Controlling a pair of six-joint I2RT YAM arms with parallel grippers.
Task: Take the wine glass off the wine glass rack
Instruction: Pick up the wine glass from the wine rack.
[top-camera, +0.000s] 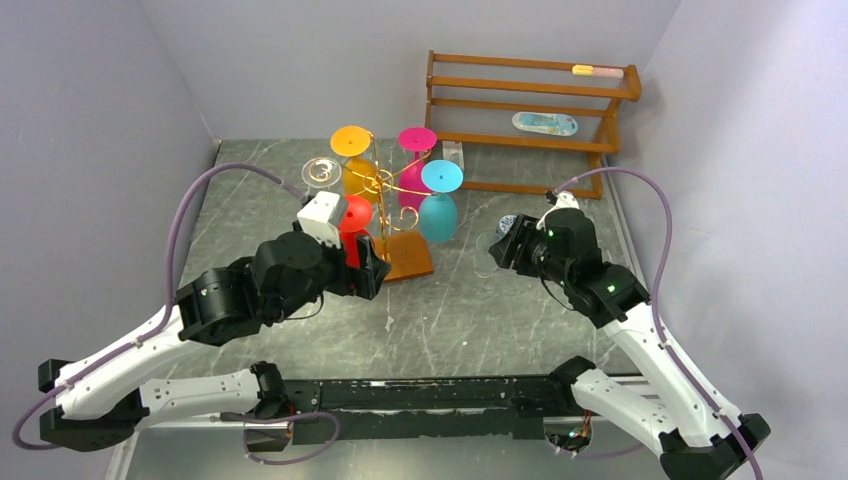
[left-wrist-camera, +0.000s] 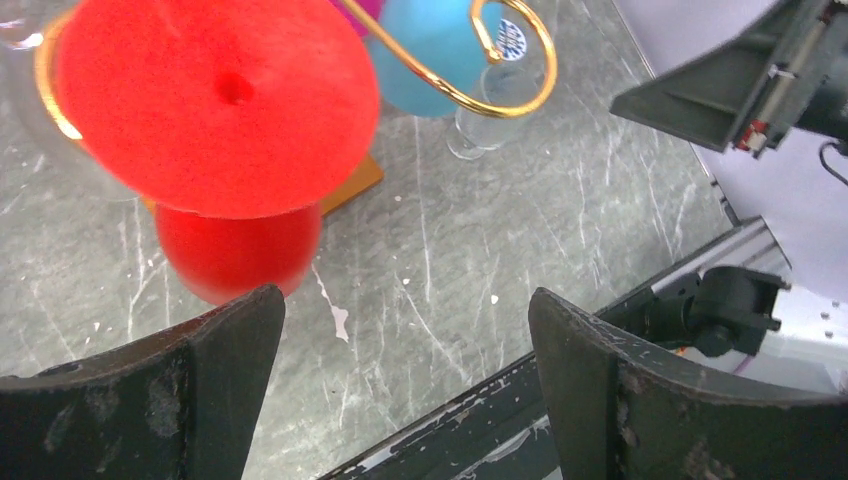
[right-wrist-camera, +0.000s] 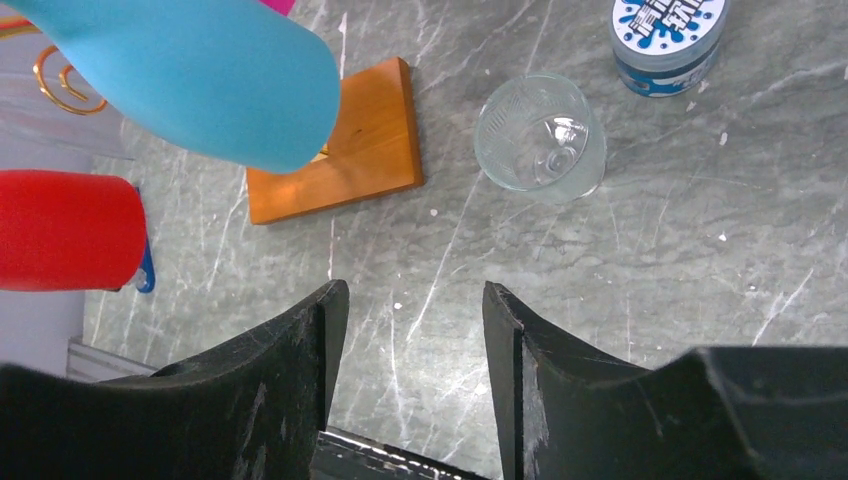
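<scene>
Now, on the counter (top-camera: 480, 320), the wine glass rack (top-camera: 405, 258) is your landmark. Your left hand (left-wrist-camera: 405, 300) sits at its near-left side, spread wide and empty. Bring it around the red wine glass (left-wrist-camera: 220, 100), close gently, then slide the foot out along the gold curl rather than pulling down. That glass hangs upside down from the rack's near-left arm, opaque red, flat foot uppermost. Right of the rack, your right hand (right-wrist-camera: 405, 300) is parted, holding nothing.

grey marble table (top-camera: 480, 320), lavender walls (top-camera: 90, 120)
</scene>
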